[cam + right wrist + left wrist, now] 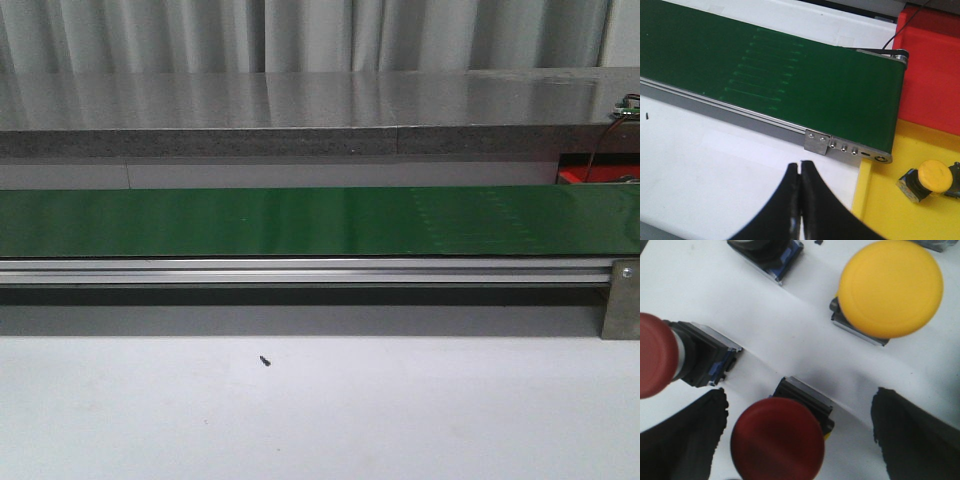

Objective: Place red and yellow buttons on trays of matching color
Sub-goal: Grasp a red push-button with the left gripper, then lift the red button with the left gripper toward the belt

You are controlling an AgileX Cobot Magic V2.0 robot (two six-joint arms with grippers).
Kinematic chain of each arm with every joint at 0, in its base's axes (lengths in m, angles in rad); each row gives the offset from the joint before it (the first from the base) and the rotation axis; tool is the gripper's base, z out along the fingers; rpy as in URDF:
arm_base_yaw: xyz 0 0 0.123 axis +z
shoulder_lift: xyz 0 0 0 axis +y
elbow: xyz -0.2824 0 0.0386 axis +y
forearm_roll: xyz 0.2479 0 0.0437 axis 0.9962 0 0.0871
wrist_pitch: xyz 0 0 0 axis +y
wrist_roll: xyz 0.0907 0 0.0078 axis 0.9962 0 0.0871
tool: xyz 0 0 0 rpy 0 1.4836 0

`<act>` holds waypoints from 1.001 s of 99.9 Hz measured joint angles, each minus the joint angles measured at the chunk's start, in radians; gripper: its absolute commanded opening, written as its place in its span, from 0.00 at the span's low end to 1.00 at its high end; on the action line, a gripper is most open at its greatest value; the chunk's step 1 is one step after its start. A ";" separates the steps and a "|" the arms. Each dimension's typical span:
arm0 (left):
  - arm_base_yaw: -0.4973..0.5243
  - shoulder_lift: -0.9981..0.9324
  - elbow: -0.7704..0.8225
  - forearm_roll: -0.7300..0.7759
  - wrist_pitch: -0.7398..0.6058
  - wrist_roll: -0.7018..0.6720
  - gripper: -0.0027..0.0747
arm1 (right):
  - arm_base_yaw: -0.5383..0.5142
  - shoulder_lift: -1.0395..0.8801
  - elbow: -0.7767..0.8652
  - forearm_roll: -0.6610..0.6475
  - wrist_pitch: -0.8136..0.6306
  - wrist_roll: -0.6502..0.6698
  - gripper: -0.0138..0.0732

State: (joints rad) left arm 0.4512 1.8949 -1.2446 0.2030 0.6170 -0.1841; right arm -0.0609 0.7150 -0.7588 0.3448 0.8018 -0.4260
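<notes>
Hovering spread wide, the left hand [797, 435] straddles a hard, smooth red button [777, 440]; its boxy base at 12 o'clock is best gripped. The right hand [800, 200] is clenched, empty.

Factory-style workshop: green conveyor belt [300, 222], aluminium rail [300, 268].

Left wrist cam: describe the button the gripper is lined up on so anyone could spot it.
On the white surface, look between the open left gripper and its black fingers. The red button there stands cap-up, unlike the tipped red button.
</notes>
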 measured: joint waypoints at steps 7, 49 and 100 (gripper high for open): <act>0.000 0.000 0.000 -0.004 0.000 0.000 0.61 | 0.000 0.000 0.000 0.000 0.000 0.000 0.08; 0.000 -0.002 0.000 -0.013 0.020 0.000 0.12 | 0.000 0.000 0.000 0.000 0.000 0.000 0.08; -0.072 -0.252 0.000 -0.100 0.100 0.023 0.12 | 0.000 0.000 0.000 0.000 0.000 0.000 0.08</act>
State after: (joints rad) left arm 0.3790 1.6426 -1.2446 0.1031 0.7170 -0.1608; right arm -0.0609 0.7150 -0.7588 0.3448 0.8018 -0.4260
